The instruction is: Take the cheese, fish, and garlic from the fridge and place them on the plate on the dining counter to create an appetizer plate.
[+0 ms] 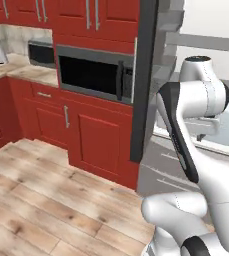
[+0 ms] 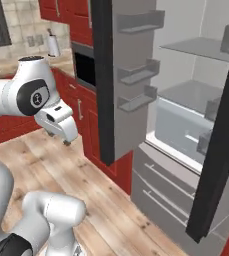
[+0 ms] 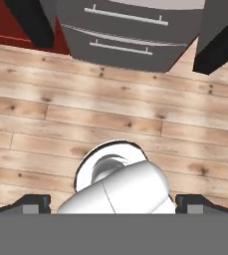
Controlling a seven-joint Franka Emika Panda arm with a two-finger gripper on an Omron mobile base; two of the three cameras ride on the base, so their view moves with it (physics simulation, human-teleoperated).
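Gripper wide open, empty, pointing down over wood floor. Fridge ahead, doors open, grey drawers at bottom.

Far below my fingers lies the wooden plank floor; off to my side, a microwave sits within red cabinets.

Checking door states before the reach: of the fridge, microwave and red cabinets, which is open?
The fridge: both dark doors swung wide, grey shelves and drawers exposed. The microwave and the red cabinets show closed fronts.
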